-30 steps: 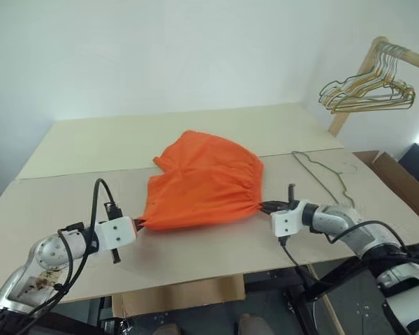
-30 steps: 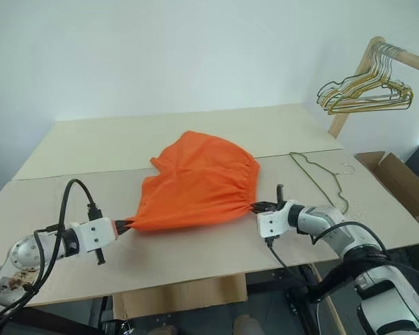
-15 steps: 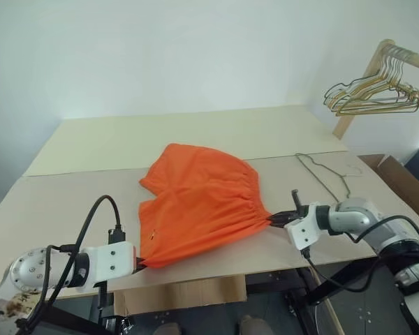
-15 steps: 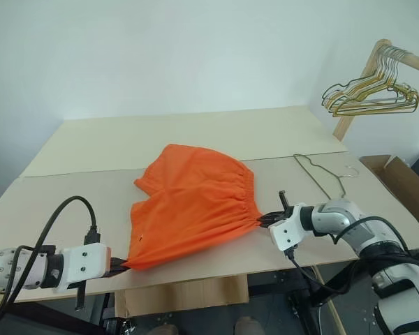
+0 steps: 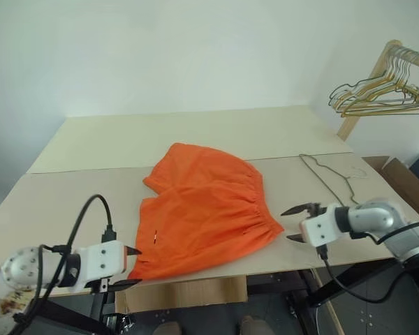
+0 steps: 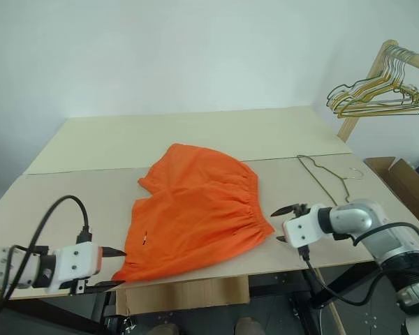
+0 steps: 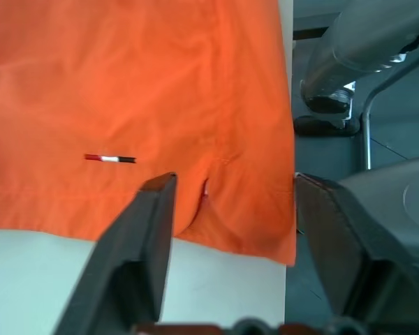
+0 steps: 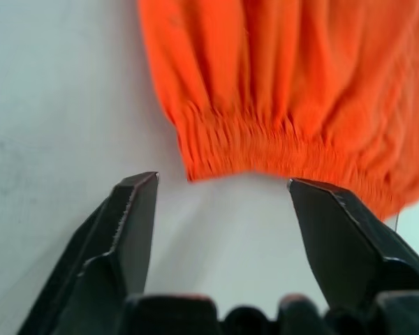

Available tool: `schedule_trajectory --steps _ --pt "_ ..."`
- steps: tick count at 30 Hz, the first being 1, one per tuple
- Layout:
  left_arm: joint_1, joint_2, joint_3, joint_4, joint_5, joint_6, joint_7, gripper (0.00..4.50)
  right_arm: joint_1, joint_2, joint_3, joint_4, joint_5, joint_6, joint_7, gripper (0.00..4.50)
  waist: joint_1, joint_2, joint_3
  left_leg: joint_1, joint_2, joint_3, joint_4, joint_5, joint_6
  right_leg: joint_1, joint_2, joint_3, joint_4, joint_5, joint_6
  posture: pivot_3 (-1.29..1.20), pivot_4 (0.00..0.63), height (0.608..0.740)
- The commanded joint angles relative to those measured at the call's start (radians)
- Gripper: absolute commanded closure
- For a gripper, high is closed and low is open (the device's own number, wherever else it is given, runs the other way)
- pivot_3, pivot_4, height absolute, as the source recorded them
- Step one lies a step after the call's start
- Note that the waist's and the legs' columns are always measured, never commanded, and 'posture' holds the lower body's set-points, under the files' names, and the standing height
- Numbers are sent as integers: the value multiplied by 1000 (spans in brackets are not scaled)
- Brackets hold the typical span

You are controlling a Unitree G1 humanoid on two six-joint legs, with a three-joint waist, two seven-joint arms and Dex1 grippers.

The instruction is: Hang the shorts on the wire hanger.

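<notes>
Now, step in hand: bright orange fabric shorts (image 5: 204,210) with a gathered elastic waistband lie spread flat, released; hanging not yet begun.
Left gripper (image 5: 131,267): jaws spread wide, holding nothing, just off the near corner of the shorts.
Right gripper (image 5: 297,223): jaws likewise apart and empty, just beside the waistband end.
Shorts' place: on the pale beige board table (image 5: 70,188), near its front edge, between the two grippers.
Shorts' lie: long axis runs across the table, from waistband on the right to leg hems on the left.
Thin dark grey wire hanger (image 5: 329,177): flat on the table, right of the shorts, apart from them.
Next move, likely: the right gripper fetches the hanger; a thin wire lying flat needs a careful pinch.
</notes>
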State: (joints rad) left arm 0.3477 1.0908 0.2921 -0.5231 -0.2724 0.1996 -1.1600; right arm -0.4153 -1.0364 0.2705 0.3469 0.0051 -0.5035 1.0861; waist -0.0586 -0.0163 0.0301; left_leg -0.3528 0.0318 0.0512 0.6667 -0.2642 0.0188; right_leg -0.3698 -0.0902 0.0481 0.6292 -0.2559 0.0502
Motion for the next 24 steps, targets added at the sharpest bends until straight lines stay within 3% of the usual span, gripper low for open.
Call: schedule_trajectory --steps 1,3,7,11,17,24 --pt "-42 11 95 1 -74 35 -33 162 -86 -3 -124 95 115 182 40 52 -2 0 0 0 0 0 0 0 0 0 0 0 0 0 0 -25 0 740" --pt "-58 20 137 13 -149 84 -79 47 -144 18 -160 201 124 229 35 52 -8 0 0 0 0 1 0 0 0 0 0 0 0 0 -1 -25 0 740" --pt "-199 -21 174 1 -398 235 -45 47 -365 108 -187 511 50 464 -163 52 -17 0 1 0 0 2 0 0 0 -1 2 0 0 0 -2 -25 0 740" --pt "-384 -91 106 -35 -599 345 50 47 -492 173 -227 742 55 597 -216 52 -11 0 1 -1 -1 0 0 0 0 -2 3 0 0 1 -1 -30 0 740" --pt "-450 -120 -10 -80 -574 373 99 47 -565 252 -246 911 14 692 -361 52 -17 0 1 -4 -1 -1 -1 -1 -3 -3 4 1 -1 1 -1 -24 0 740" --pt "-471 -169 -30 -99 -611 374 143 47 -547 281 -221 957 -58 693 -385 52 -17 1 1 -5 -2 -1 -1 -1 -3 -4 4 2 0 1 0 -3 0 740"
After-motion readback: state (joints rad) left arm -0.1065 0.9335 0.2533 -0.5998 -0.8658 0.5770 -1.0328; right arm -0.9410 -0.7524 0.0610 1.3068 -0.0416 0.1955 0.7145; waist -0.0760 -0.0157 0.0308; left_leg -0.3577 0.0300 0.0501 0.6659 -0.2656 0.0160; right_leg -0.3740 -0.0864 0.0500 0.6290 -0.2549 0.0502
